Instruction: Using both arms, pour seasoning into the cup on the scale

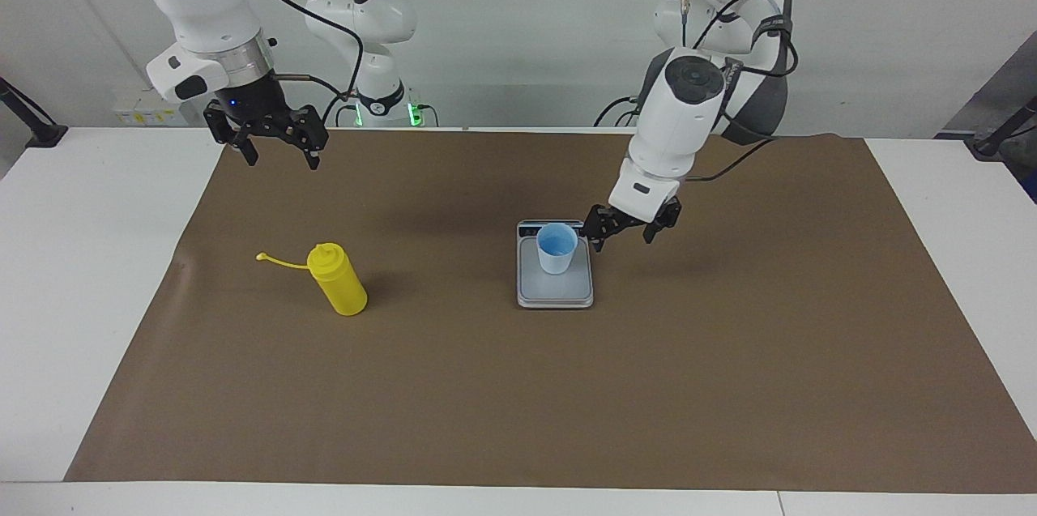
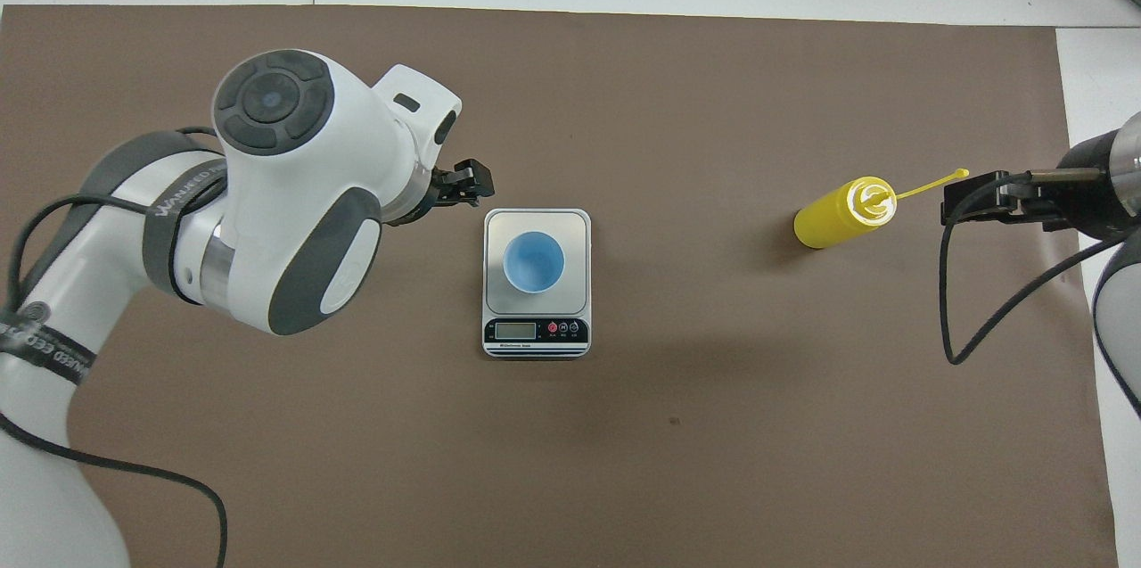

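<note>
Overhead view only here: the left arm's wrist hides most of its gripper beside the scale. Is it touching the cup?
Observer: No. The left gripper hangs open beside the scale, apart from the pale blue cup that stands on it.
Operator: And the right gripper, by the tip of the bottle's strap?
Observer: The right gripper is open and raised in the air, well above the height of the yellow squeeze bottle, touching neither the bottle nor its strap.
</note>
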